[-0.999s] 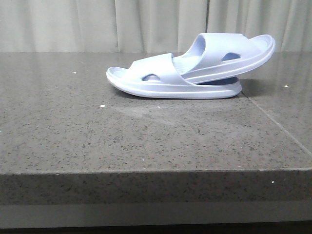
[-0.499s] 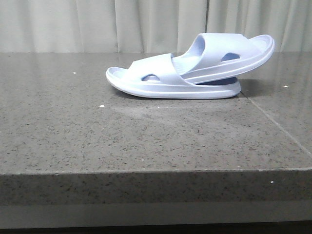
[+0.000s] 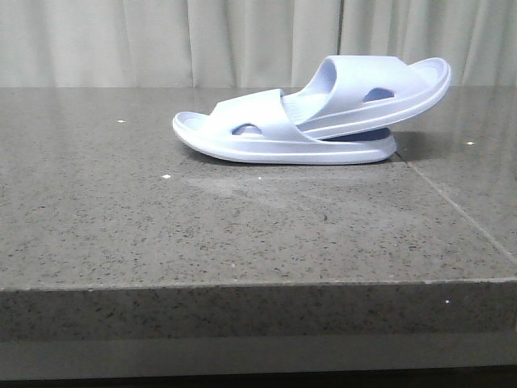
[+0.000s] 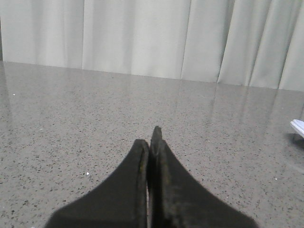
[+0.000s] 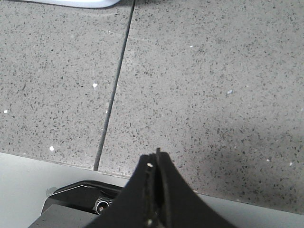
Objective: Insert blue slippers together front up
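The two blue slippers lie nested at the back middle-right of the dark stone table. The lower slipper lies flat, its open toe to the left. The upper slipper is pushed under the lower one's strap and tilts up to the right. A sliver of a slipper shows in the left wrist view and in the right wrist view. No gripper shows in the front view. My left gripper is shut and empty over bare table. My right gripper is shut and empty near the table's front edge.
A seam runs across the tabletop right of the slippers; it also shows in the right wrist view. A pale curtain hangs behind the table. A dark part of the robot base sits below the table edge.
The whole front view has shifted a few pixels to the left; the slippers keep their nested pose.
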Robot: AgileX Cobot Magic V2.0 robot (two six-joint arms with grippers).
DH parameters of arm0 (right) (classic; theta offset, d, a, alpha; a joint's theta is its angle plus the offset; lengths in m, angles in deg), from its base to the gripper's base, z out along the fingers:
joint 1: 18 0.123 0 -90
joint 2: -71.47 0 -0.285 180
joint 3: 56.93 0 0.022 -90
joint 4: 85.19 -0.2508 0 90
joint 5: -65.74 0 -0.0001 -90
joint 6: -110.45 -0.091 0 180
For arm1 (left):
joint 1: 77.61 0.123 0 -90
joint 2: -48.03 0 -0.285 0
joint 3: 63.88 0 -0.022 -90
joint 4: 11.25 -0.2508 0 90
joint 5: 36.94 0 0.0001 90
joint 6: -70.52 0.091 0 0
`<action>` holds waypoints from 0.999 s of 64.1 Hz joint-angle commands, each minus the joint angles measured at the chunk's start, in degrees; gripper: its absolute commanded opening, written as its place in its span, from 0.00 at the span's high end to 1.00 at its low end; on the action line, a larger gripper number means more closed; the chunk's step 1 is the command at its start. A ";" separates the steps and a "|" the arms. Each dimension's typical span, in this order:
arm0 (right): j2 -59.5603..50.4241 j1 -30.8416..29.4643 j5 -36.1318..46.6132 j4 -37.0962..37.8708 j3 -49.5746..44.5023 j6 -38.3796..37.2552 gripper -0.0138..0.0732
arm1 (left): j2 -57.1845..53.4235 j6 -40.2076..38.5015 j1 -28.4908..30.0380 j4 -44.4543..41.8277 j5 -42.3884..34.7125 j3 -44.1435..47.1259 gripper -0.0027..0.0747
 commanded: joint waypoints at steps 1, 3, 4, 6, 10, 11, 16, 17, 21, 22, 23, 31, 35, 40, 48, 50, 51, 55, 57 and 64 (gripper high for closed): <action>-0.24 -0.01 2.41 -0.59 1.32 0.16 0.92 | -1.06 0.17 -1.03 0.20 -6.15 0.39 0.99; -0.24 -0.01 2.41 -0.59 1.32 0.16 0.92 | -1.06 0.47 -1.25 0.20 -6.43 0.39 0.99; -0.24 -0.01 2.41 -0.59 1.32 0.16 0.92 | -1.06 0.87 -1.25 0.20 -6.67 0.39 0.99; -0.24 -0.01 2.41 -0.59 1.32 0.16 0.92 | -1.06 1.40 -1.25 0.20 -7.07 0.39 0.99; -0.24 -0.01 2.41 -0.59 1.32 0.16 0.92 | -1.06 1.50 -1.25 0.20 -7.44 0.39 0.99; -0.24 -0.01 2.41 -0.59 1.32 0.16 0.92 | -1.06 1.50 -1.25 0.20 -7.44 0.39 0.99; -0.24 -0.01 2.41 -0.59 1.32 0.16 0.92 | -1.06 1.50 -1.25 0.63 -7.53 0.39 0.99; -0.24 -0.01 2.41 -0.59 1.32 0.16 0.92 | -1.06 1.50 -1.25 0.63 -7.53 0.39 0.99; -0.24 -0.01 2.37 -0.59 1.32 0.16 0.92 | -1.06 1.50 -1.25 0.63 -7.53 0.39 0.99; -0.24 -0.01 2.37 -0.59 1.32 0.16 0.92 | -1.06 1.50 -1.25 0.63 -7.53 0.39 0.99; -0.24 -0.01 2.37 -0.59 1.32 0.16 0.92 | -1.06 1.50 -1.25 0.63 -7.53 0.39 0.99; -0.24 -0.01 2.37 -0.59 1.32 0.16 0.92 | -1.06 1.50 -1.25 0.63 -7.53 0.39 0.99; -0.24 -0.01 2.37 -0.59 1.32 0.16 0.92 | -1.06 1.50 -1.25 0.63 -7.53 0.39 0.99; -0.24 -0.01 2.37 -0.59 1.32 0.16 0.92 | -1.06 1.50 -1.25 0.63 -7.53 0.39 0.99; -0.24 -0.01 2.37 -0.59 1.32 0.16 0.92 | -1.06 1.50 -1.25 0.63 -7.53 0.39 0.99; -0.24 -0.01 2.37 -0.59 1.32 0.16 0.92 | -1.06 1.50 -1.25 0.63 -7.53 0.39 0.99; -0.24 -0.01 2.37 -0.59 1.32 0.16 0.92 | -1.06 1.50 -1.25 0.63 -7.53 0.39 0.99; -0.24 -0.01 2.37 -0.59 1.32 0.16 0.92 | -1.06 1.50 -1.25 0.63 -7.53 0.39 0.99; -0.24 -0.01 2.37 -0.59 1.32 0.16 0.92 | -1.06 1.50 -1.25 0.63 -7.53 0.39 0.99; -0.24 -0.01 2.37 -0.59 1.32 0.16 0.92 | -1.06 1.50 -1.25 0.63 -7.53 0.39 0.99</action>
